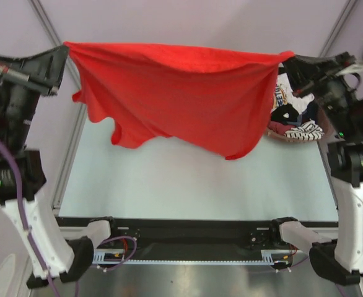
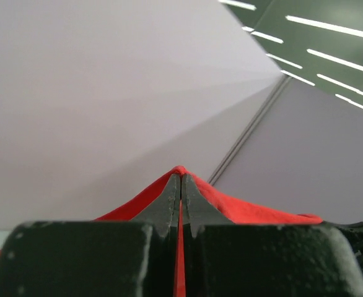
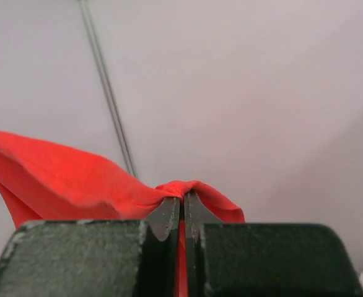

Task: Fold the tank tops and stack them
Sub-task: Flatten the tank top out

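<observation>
A large bright red tank top (image 1: 181,93) hangs stretched wide in the air above the table, held at two upper corners. My left gripper (image 1: 65,48) is shut on its left corner, and red cloth (image 2: 249,207) drapes over the shut fingers (image 2: 169,201) in the left wrist view. My right gripper (image 1: 291,57) is shut on its right corner, and red cloth (image 3: 64,176) shows pinched between the fingers (image 3: 168,213) in the right wrist view. Its lower edge hangs loose, lowest at the right. Other tank tops (image 1: 296,117), white printed, striped and dark, lie in a heap at the far right.
The pale table (image 1: 188,179) lies below the hanging cloth, with a black rail along its near edge (image 1: 188,226). Metal frame posts stand at the far left (image 1: 48,25) and far right. The heap of garments is partly hidden behind the red cloth.
</observation>
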### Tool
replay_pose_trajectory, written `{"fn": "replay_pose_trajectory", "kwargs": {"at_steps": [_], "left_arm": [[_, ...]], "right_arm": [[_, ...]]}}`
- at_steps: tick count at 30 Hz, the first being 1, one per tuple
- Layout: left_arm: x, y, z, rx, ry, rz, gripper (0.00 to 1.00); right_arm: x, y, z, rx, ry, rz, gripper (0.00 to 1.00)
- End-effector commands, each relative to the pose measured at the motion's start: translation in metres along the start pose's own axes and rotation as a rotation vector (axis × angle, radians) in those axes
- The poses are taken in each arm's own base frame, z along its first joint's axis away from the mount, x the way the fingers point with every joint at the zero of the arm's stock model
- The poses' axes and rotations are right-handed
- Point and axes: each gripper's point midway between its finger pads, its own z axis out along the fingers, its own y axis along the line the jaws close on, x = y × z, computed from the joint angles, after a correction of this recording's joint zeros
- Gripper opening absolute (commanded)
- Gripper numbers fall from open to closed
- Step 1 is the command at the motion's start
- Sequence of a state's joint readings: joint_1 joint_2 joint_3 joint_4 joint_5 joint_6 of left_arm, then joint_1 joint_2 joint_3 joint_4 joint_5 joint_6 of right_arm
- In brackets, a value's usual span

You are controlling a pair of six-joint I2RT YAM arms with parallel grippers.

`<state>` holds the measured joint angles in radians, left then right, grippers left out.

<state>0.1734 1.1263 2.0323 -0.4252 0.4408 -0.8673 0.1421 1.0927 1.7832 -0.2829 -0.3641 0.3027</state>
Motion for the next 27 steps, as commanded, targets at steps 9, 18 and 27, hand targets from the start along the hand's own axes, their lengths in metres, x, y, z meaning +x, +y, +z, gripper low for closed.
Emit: {"fn": "replay_pose_trajectory", "kwargs": {"at_steps": [9,18,27], "left_arm": [[-0.041,-0.116,-0.132,0.156,-0.271,0.330,0.00],[-0.011,-0.045,-0.050,0.099,-0.092,0.194,0.00],[0.047,0.067,0.030,0.020,0.070,0.059,0.00]], "right_arm": [[-0.118,0.096,-0.099,-0.189,-0.312,-0.181,0.00],[-0.082,0.056,-0.029,-0.157,-0.174,-0.080,0.00],[0.026,-0.025,0.060,-0.052,0.036,0.065,0.00]]}}
